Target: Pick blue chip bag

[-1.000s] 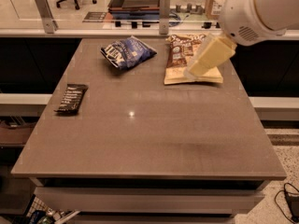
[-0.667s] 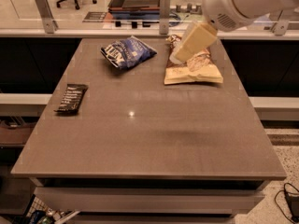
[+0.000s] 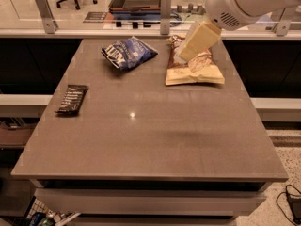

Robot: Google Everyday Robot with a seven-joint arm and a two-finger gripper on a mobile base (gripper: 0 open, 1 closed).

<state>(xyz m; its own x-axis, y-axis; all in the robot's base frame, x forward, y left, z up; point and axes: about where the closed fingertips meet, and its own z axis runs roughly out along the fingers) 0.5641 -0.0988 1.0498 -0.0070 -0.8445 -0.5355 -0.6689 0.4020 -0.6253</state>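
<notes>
crinkled glossy dark-blue chip bag (image 3: 128, 53): ungrasped near grey worktop (image 3: 141, 140) far edge, left of middle | hand (image 3: 188, 51): over flat tan-yellow bag (image 3: 200, 74) by far-right corner, likely poised to reach across; grip state cannot tell

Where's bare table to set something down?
Front half of the table, nearer than the black bar, is bare; so is the middle strip between bar and tan bag. Crowded at the back: blue bag, tan bag, gripper above the tan bag's top end.
</notes>
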